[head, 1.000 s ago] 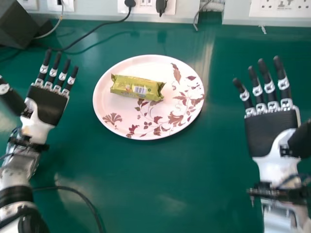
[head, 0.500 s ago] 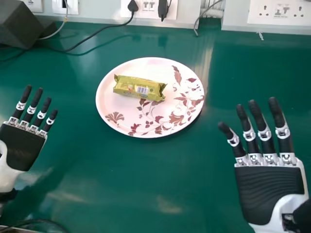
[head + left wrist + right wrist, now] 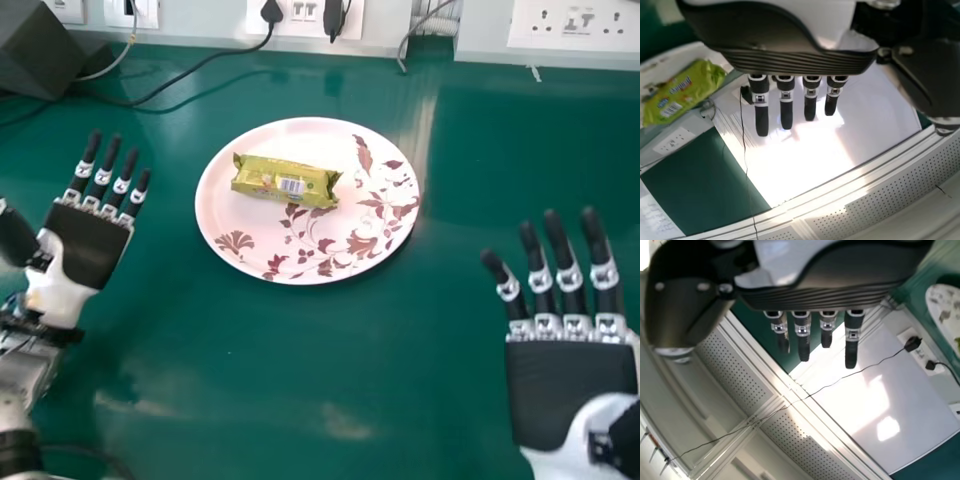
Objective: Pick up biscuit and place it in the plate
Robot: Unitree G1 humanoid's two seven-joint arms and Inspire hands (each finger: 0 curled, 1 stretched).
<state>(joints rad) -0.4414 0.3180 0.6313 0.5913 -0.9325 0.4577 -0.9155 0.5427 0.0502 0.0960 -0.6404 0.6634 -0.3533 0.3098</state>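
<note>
A: Nearest, what are we seeing?

B: Above the green table (image 3: 300,360), we are seeing the right hand (image 3: 570,392) hovering at near right, palm up. Its fingers are extending straight, slightly spread, and pinching nothing.

A: And slightly farther off, at left?

B: There we are noting the left hand (image 3: 90,243), well apart from the plate (image 3: 225,215). Its fingers are likewise pointing straight, with narrow gaps showing between them, and are gripping nothing.

A: Moving farther, where are we finding the biscuit (image 3: 285,182)?

B: We are locating its green packet on the plate, lying flat on the far left part and wholly inside the rim. Neither hand is touching it.

A: How far along are we judging the task to be?

B: We are reading it as complete: the packet is occupying its goal and both hands are standing free of it. As we are judging it, nothing is remaining except keeping the hands away, since a brushing finger could be nudging plate or packet out of place.

A: And farthest?

B: We are observing a dark box (image 3: 45,40) sitting at far left, and the wall sockets (image 3: 575,22) closing the scene at far right.
</note>
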